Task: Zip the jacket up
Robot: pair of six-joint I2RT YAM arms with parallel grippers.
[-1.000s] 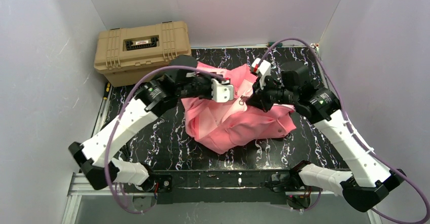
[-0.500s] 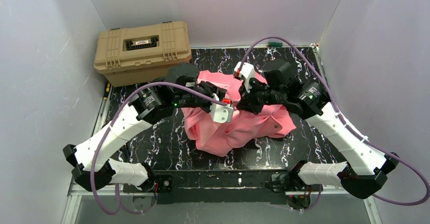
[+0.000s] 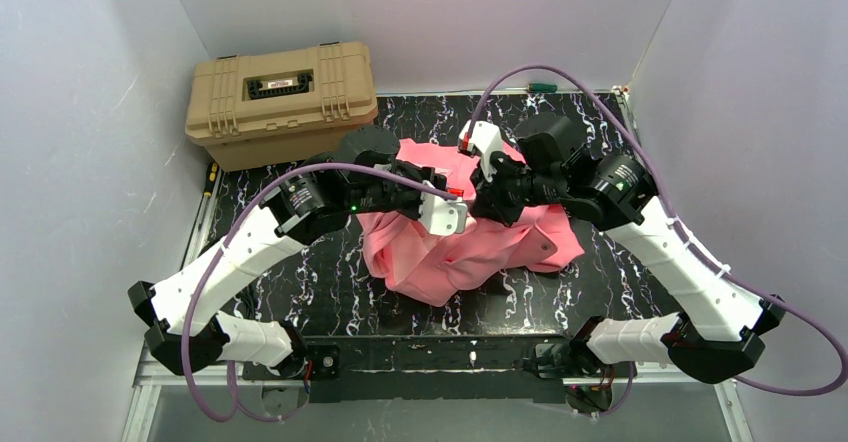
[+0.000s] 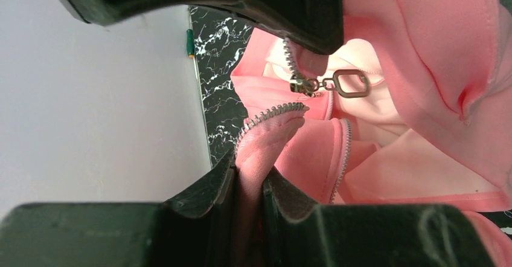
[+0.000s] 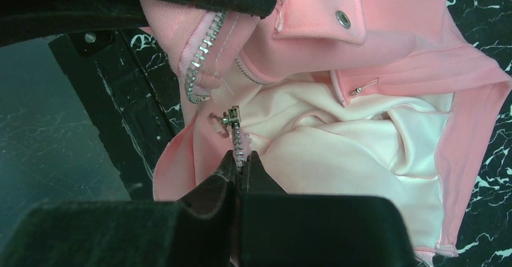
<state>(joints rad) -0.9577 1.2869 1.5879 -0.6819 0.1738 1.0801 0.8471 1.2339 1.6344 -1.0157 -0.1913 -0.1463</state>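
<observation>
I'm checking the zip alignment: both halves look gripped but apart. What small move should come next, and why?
Probably nudge the left gripper so the toothed end it holds meets the slider. The right gripper pinches the jacket tape right next to that slider, and the two halves sit close but unjoined.

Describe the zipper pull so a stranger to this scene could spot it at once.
Find the salmon-pink jacket heaped on the black marbled table. At its open front a small metal slider sits on one row of teeth. The zipper pull is the hollow rectangular ring hanging off that slider, unlike the round snap on the pocket flap.
</observation>
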